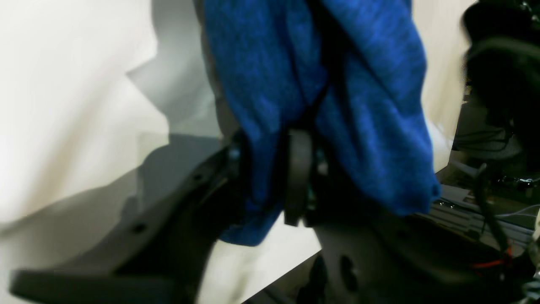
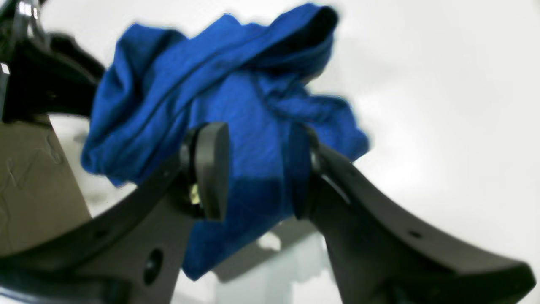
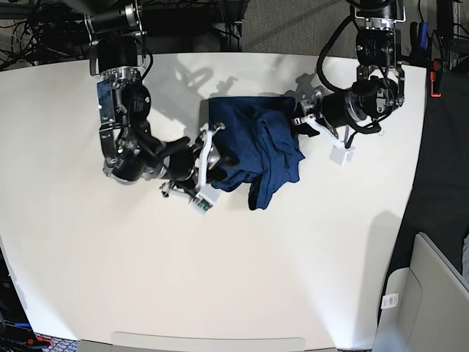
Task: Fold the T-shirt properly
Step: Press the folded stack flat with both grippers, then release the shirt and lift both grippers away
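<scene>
gripping a bunched fold of cloth, the right gripper [image 2: 253, 169] has its two dark round pads apart with blue fabric filling the space between them, so it is clamped on the t-shirt [image 2: 219, 97] rather than standing free. in the right wrist view the cloth rises above the pads in thick crumpled ridges and a loose flap hangs down below them, over the white table [image 2: 443, 105]. in the base view this gripper [image 3: 207, 155] sits at the left edge of the garment, its arm curling in from the left side of the picture. the left gripper [image 1: 295, 177] is seen very close and blurred in the left wrist view: one dark pad shows edge-on with blue knit draped over and around it on both sides, and i cannot tell whether its jaws are pressed on the cloth or parted. in the base view the left gripper [image 3: 306, 111] is at the right upper edge of the garment, touching or just beside it, with its arm coming down from the top right. the t-shirt [image 3: 253, 147] lies in a rumpled dark blue heap near the middle of the upper half of the table [image 3: 220, 279], between the two grippers, with one narrower part trailing down toward the near side. a small white block [image 3: 341, 155] is fixed to the left gripper. a pale chair [image 3: 432, 293] stands at the lower right, off the table.
</scene>
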Controlling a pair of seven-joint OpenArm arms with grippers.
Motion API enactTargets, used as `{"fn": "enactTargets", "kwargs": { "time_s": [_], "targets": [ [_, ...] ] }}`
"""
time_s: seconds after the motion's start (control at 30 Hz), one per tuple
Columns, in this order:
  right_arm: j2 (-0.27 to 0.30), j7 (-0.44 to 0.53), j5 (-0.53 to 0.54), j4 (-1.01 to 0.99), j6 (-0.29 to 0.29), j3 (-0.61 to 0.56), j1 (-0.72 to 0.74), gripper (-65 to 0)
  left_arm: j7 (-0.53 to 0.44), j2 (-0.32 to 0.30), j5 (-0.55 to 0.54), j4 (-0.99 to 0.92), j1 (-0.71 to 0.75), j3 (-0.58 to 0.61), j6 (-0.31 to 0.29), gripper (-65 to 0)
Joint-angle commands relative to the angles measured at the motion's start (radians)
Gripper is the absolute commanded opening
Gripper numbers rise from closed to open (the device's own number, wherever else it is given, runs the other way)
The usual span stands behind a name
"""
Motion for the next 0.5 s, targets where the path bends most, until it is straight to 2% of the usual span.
{"fn": "enactTargets", "kwargs": {
  "time_s": [0.0, 0.1, 0.27, 0.47],
  "targets": [
    [0.005, 0.019, 0.010, 0.020, 0.006, 0.001, 0.023, -41.2, -0.006, -0.005, -0.026, 0.018, -0.012, -0.004, 0.000, -46.5],
    [0.021, 0.020, 0.001, 0.020, 0.006, 0.004, 0.011, -41.2, -0.008, -0.005, -0.025, 0.014, -0.006, -0.018, 0.000, -42.7],
    [0.036, 0.020, -0.001, 0.021, 0.006, 0.002, 0.009, -41.2, -0.008, -0.007, -0.023, 0.014, 0.010, -0.151, 0.000, -42.9],
    [0.039, 0.022, -0.002, 0.021, 0.006, 0.005, 0.009, -41.2, 0.004, -0.008, -0.033, 0.071, 0.013, -0.220, 0.000, -43.1]
  ]
}}
